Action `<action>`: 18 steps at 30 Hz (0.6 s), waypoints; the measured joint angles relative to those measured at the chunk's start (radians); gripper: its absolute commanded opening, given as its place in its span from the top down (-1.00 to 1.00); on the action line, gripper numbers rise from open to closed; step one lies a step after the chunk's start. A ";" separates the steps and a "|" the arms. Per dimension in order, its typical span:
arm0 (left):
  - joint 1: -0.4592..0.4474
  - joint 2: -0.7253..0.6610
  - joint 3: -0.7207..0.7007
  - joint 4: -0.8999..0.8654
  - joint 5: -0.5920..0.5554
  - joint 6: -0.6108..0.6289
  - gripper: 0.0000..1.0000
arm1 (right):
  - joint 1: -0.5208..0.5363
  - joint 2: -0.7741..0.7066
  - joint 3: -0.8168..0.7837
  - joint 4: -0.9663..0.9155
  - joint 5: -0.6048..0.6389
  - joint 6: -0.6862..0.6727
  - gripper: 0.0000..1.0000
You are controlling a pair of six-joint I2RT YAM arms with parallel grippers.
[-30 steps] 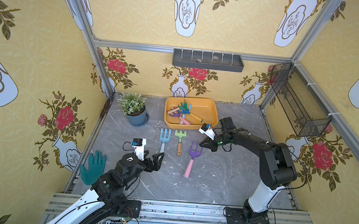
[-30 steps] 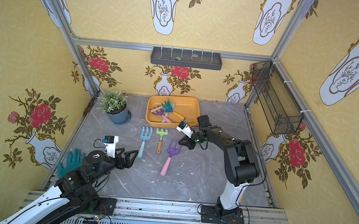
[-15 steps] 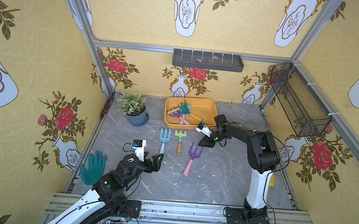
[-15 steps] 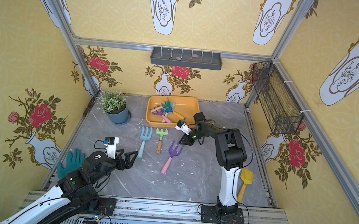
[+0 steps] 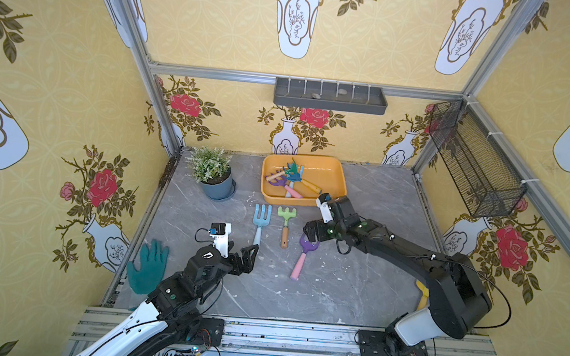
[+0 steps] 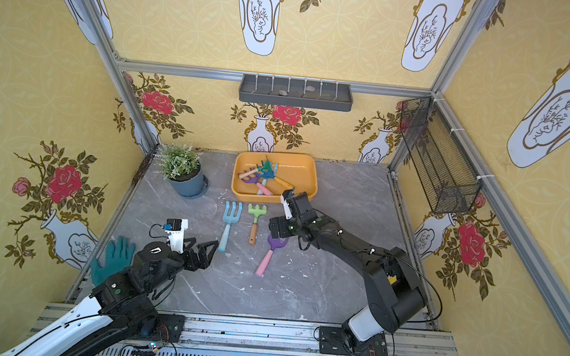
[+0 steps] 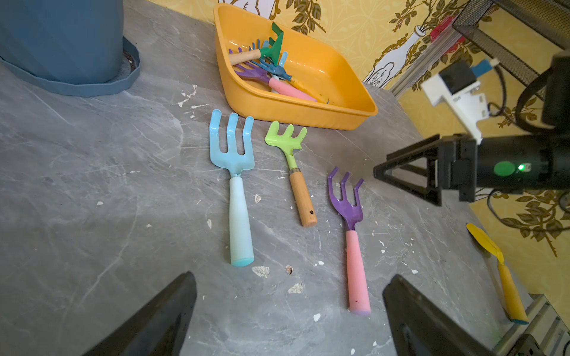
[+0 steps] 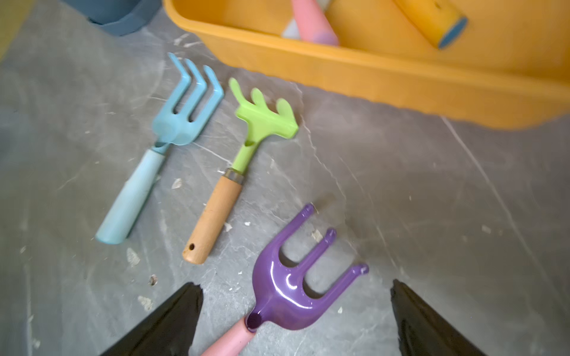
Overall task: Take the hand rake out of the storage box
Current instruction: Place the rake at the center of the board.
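Flat on the grey table (image 5: 355, 285), outside the storage box (image 5: 326, 174) and just in front of its near rim: the hand rake (image 5: 303, 259), purple head, pink handle. Lies directly under the right gripper (image 5: 311, 230), with the head between the two widely spread fingers and touched by neither in the right wrist view, where the rake (image 8: 290, 289) shows glossy and curled up at the tines. Points tines-first toward the box, with the long axis running from the robot's side to the far wall and leaning a little to the robot's right at the head; handle end trails back toward the robot. Next over to the left, roughly parallel and also tines to the box: a green rake (image 5: 285, 225) with a wooden handle, then a blue rake (image 5: 260, 223). Inside the box, a crossed heap of further rakes (image 5: 290, 181). Near the blue handle's end, the left gripper (image 5: 247, 255), spread wide and holding nothing. On the left arm's wrist housing, a small white mark (image 5: 206, 255), too small to read.
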 measured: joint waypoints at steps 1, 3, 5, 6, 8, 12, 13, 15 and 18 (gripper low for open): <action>0.000 -0.008 -0.002 -0.001 0.000 0.002 -1.00 | 0.051 -0.008 -0.030 -0.003 0.079 0.076 -0.95; 0.000 -0.020 -0.004 -0.003 -0.003 0.002 -1.00 | 0.160 -0.013 -0.066 -0.012 0.178 0.189 -0.95; 0.000 -0.029 -0.005 -0.007 -0.010 0.002 -1.00 | 0.249 -0.004 -0.079 -0.034 0.273 0.303 -0.95; 0.000 -0.033 -0.006 -0.008 -0.013 0.001 -1.00 | 0.277 0.005 -0.081 -0.040 0.315 0.344 -0.95; 0.000 -0.037 -0.011 -0.009 -0.019 0.000 -1.00 | 0.330 0.053 -0.076 -0.056 0.384 0.422 -0.95; 0.000 -0.041 -0.013 -0.035 -0.028 -0.010 -1.00 | 0.381 0.171 -0.039 -0.074 0.421 0.500 -0.95; 0.000 -0.044 -0.013 -0.039 -0.031 -0.017 -1.00 | 0.383 0.191 -0.031 -0.071 0.425 0.511 -0.95; 0.000 -0.053 -0.013 -0.047 -0.037 -0.017 -1.00 | 0.386 0.214 -0.021 -0.057 0.432 0.515 -0.85; 0.000 -0.064 -0.016 -0.054 -0.048 -0.021 -1.00 | 0.381 0.225 -0.020 -0.032 0.440 0.513 -0.04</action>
